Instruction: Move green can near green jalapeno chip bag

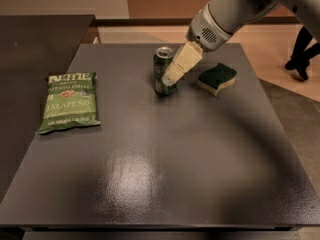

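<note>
The green can (160, 68) stands upright on the dark grey table (165, 164), at the back middle. The green jalapeno chip bag (69, 102) lies flat near the table's left edge, well to the left of the can and a little nearer to me. My gripper (170, 78) reaches down from the upper right on a grey arm. Its cream tip overlaps the can's right side and hides part of it. The can is apart from the bag.
A green-and-cream wavy sponge (216, 78) lies to the right of the can. A darker counter (30, 44) adjoins the table on the left. A person's legs (301, 54) show on the floor at the far right.
</note>
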Robot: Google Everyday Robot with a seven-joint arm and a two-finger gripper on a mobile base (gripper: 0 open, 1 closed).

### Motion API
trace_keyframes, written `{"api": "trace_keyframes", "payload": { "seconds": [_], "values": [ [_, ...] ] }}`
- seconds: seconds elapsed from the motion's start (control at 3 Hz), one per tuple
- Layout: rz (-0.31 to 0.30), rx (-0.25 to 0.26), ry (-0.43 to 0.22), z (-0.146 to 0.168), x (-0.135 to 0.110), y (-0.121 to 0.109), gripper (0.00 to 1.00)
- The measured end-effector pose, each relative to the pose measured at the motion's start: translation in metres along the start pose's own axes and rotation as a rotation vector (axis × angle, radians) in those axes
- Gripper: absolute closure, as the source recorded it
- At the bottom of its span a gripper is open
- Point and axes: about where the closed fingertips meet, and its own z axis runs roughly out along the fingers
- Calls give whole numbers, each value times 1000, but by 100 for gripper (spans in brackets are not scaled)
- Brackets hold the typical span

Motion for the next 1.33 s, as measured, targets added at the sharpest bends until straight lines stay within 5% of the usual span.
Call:
{"api": "trace_keyframes", "payload": {
  "seconds": [0.67,1.33],
  "values": [
    [13,-2,-5,39,-12,-6,8],
    [9,0,-24,42,-16,-8,49]
  ]
}}
